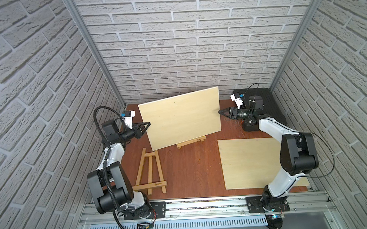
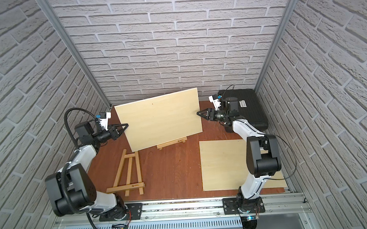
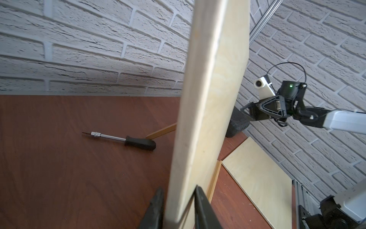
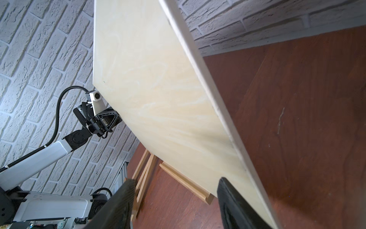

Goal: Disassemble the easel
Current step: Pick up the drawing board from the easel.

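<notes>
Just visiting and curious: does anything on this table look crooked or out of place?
Yes. The standing board sits off-centre on its small easel, overhanging far toward the left gripper pinching its edge. A second easel lies flat on the table, and a screwdriver lies loose behind the board.

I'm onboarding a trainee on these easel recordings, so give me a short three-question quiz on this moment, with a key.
1. True or false: a second easel lies flat on the table.
2. What lies on the table behind the upright board, as the left wrist view shows? A) screwdriver B) hammer C) pliers
3. Which has its jaws wider apart at the board's edge: the left gripper or the right gripper?

Key: 1 true; 2 A; 3 the right gripper.
</notes>
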